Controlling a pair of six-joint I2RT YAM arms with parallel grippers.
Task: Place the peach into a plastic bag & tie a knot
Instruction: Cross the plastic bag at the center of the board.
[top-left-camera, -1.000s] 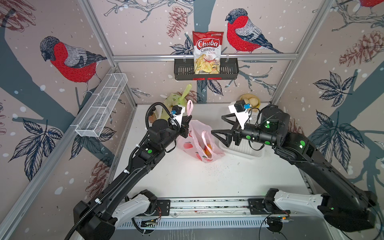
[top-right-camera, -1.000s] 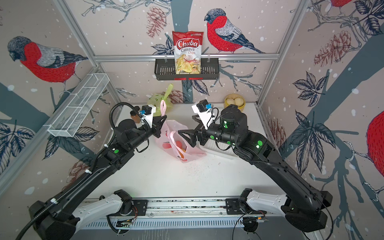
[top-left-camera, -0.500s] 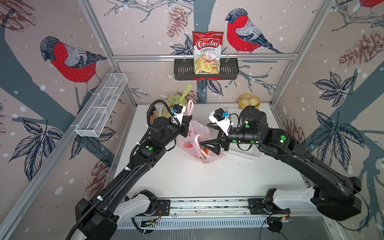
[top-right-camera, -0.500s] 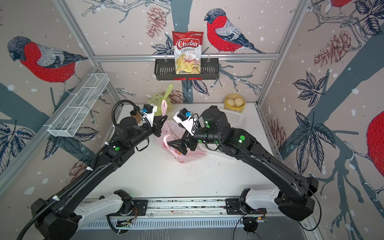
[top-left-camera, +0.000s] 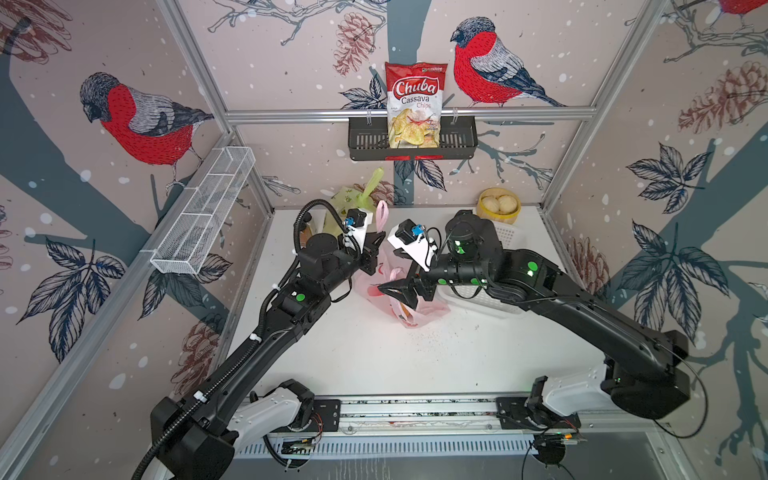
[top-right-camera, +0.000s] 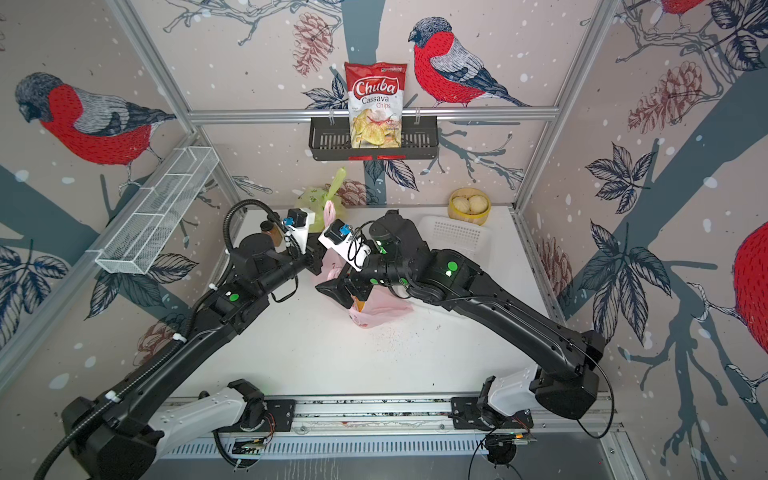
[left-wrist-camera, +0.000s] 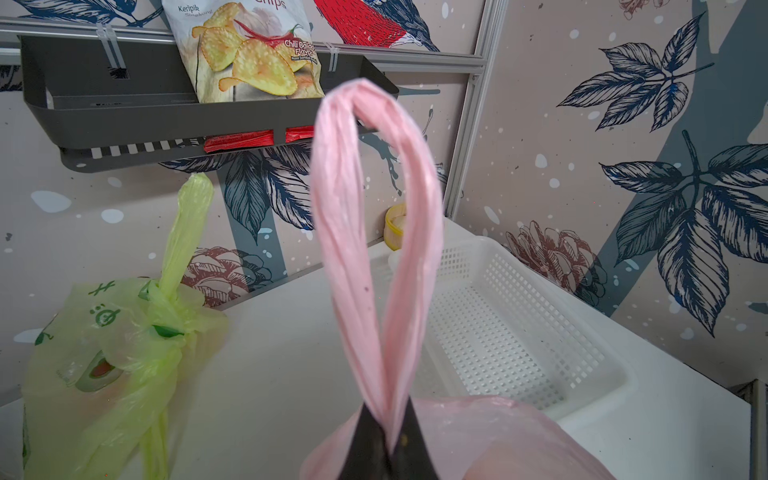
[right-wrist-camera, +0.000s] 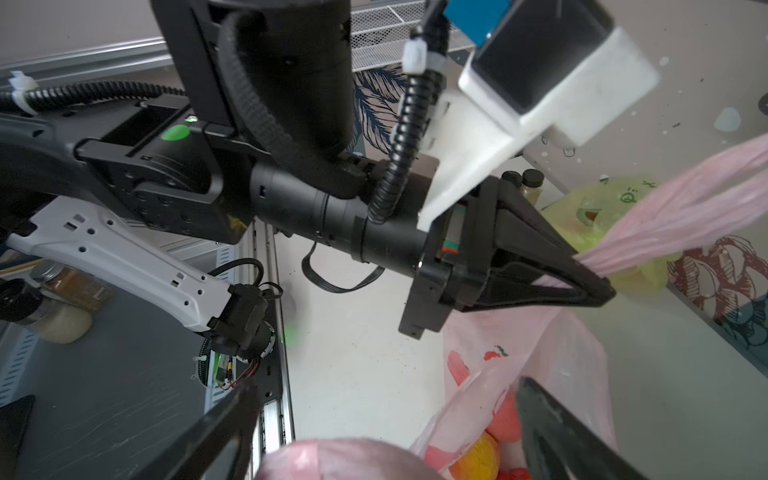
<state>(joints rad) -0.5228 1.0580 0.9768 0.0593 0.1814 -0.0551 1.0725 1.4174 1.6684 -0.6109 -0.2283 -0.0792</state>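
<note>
Two pincers at the pink bag: left pincer clenched on its handle loop, right pincer released, jaws wide astride the other handle. Peach lies inside the bag, just beyond the right pincer, on the worktop.

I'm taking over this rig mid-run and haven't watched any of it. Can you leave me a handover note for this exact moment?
Left gripper: shut on one handle loop of the pink bag, holding it up.
Right gripper: open, jaws astride the bag's other handle, not gripping it.
The bag sits on the table; the peach shows inside it.
Done: peach bagged.
Left: grip the second handle, tie the knot.
</note>
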